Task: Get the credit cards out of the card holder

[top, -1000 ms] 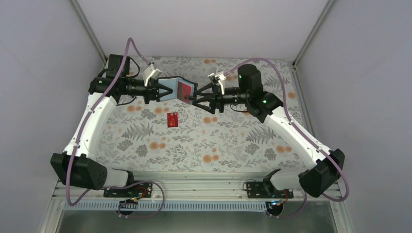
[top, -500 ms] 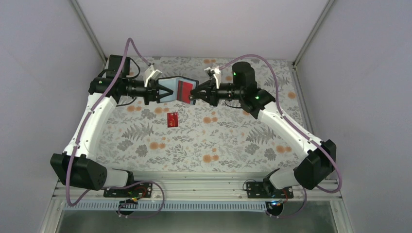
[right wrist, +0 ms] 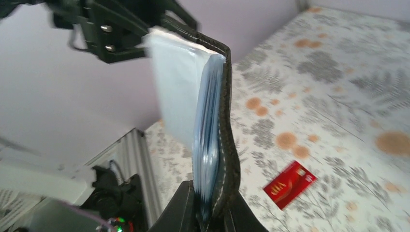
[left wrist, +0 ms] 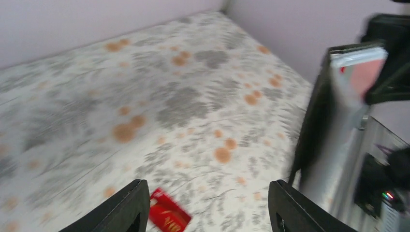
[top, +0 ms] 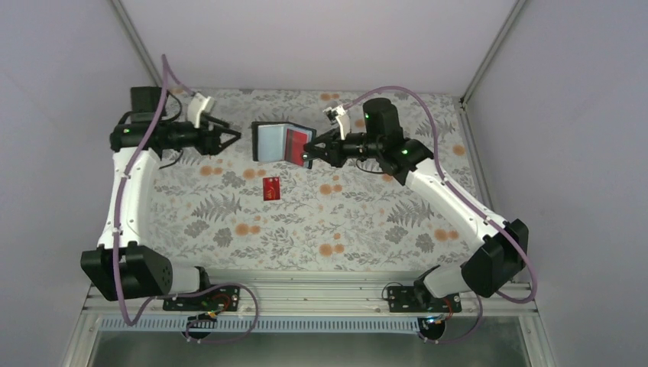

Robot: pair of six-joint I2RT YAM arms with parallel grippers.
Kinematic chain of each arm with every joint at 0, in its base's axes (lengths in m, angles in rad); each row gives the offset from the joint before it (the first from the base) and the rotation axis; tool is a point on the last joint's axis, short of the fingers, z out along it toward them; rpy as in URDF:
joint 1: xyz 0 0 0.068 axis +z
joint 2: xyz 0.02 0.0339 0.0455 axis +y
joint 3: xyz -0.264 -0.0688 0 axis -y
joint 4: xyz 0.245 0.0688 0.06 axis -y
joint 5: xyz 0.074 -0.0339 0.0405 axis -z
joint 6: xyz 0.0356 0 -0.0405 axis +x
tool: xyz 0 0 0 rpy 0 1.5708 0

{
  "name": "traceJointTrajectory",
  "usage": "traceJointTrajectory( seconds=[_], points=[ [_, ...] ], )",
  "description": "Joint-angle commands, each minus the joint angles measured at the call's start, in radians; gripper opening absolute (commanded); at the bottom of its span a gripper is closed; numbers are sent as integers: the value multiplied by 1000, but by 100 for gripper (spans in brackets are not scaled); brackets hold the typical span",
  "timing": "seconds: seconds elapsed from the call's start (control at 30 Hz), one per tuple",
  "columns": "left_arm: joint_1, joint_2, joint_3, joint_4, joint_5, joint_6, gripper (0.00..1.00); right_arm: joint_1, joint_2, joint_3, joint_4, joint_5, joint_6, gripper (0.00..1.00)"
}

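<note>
The left gripper [top: 231, 138] has let go of the open card holder [top: 267, 142] and drawn back to the left, its jaws now spread with nothing between them. The right gripper [top: 307, 154] has clamped the holder's right edge and alone holds it above the floral table [top: 359, 222]. A red card [top: 294, 143] shows inside the holder; a loose card [top: 270, 189] lies unmoved on the table below.

card holder [top: 269, 142] up over the tabletop [top: 367, 222]
a tucked credit card [top: 293, 143] sits in it; a loose credit card [top: 270, 189] lies on the tabletop in front of it; left fingers [left wrist: 130, 203] apart to its left, right fingers [right wrist: 183, 208] clamped on its right edge.
</note>
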Motion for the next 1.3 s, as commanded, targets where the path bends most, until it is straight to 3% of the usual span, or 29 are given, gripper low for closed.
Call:
traceJointTrajectory(
  seconds=[0.0,0.1,0.23,0.3,0.4,0.47,0.53,0.73,0.97,1.27],
  points=[
    [115,3,45,38,-99,-88,62,-11,62,120,-179,272,83,4],
    [66,-81,85,35,32,-17,62,-11,104,140,-218,329,89,4],
    [-200,-83,122,-46,86,21,57,-9,114,122,-180,285,87,4],
    [-269,-43,149,-112,160,69,57,-7,121,137,-194,308,88,4],
    [-327,-3,110,-16,151,-38,51,-7,107,133,-171,202,58,4],
    [-341,31,68,72,111,-110,36,-7,80,117,-133,104,35,4],
    [-340,40,27,134,100,-139,29,-7,52,107,-112,64,21,4],
    [-341,43,16,177,110,-146,29,-7,25,103,-88,-51,-16,4],
    [-340,35,-4,229,-4,-196,28,-8,18,103,-96,-83,-57,4],
    [-341,46,16,218,-4,-177,28,-8,-27,101,-88,-113,-94,4]
  ],
)
